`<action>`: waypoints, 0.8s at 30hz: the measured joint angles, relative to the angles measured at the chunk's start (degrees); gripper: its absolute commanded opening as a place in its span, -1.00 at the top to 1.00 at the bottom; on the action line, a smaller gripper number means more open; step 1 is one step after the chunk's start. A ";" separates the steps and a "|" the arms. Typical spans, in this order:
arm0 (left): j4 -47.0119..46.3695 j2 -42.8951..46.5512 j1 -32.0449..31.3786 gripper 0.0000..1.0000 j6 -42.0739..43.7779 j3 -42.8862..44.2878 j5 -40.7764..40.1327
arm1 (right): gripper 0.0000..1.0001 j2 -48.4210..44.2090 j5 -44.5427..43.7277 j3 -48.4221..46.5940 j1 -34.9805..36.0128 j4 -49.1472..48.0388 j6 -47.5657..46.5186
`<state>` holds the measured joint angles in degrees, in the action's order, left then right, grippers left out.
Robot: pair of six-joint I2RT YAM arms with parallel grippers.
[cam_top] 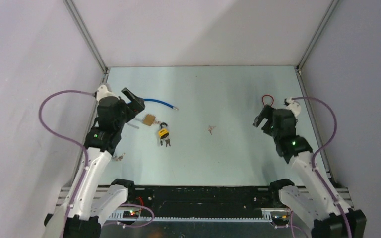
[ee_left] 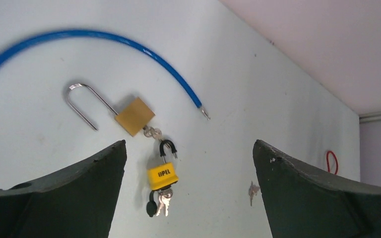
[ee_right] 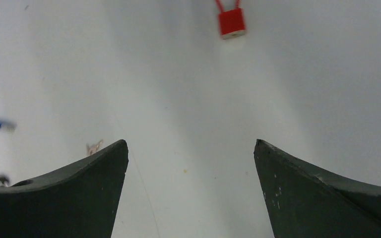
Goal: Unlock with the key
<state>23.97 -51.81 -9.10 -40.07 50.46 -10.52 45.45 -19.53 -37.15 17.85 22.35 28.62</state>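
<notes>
Brass catches the eye first: a square brass padlock (ee_left: 135,115) lies flat on the pale table (cam_top: 228,89), toward its left side. Its long silver shackle is swung out, one leg in the body and the free end clear of it. A small silver key (ee_left: 152,132) sits at the padlock's bottom edge, touching it; whether it is seated in the keyhole I cannot tell. Just past that key, on the side away from the brass padlock's shackle, lies a black-shackled yellow padlock (ee_left: 162,174). A bunch of small keys (ee_left: 161,202) with a black tag is at its far end. A blue cable (ee_left: 104,39) arcs round the brass padlock on the side toward the back wall. It lies apart from the padlock, with its bare metal tip out to the right. The left gripper (ee_left: 189,148) hovers above the table just left of the brass padlock, its dark fingers spread wide with nothing between them. A loose pair of small keys (cam_top: 211,129) lies well to the right of the brass padlock, near the table's middle. Much farther right of it, a red padlock (ee_right: 231,22) rests near the table's right edge. The right gripper (ee_right: 191,148) hangs close by that one, its jaws also wide apart and holding nothing.
</notes>
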 measured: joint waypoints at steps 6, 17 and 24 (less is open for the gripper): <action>6.60 7.54 0.76 -0.99 7.23 3.23 -6.14 | -0.99 14.64 11.37 -9.09 -16.98 4.63 6.34; 9.60 14.34 -6.62 -0.99 18.36 1.05 -23.91 | -0.93 40.22 16.94 -25.75 -22.49 7.06 0.31; 7.61 16.65 -9.51 -0.99 20.98 -2.03 -28.22 | -0.71 58.58 15.98 -42.62 -22.64 12.24 -4.28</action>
<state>31.57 -35.16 -18.61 -19.09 48.42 -38.74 104.03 -3.55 -79.77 -4.80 34.59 24.34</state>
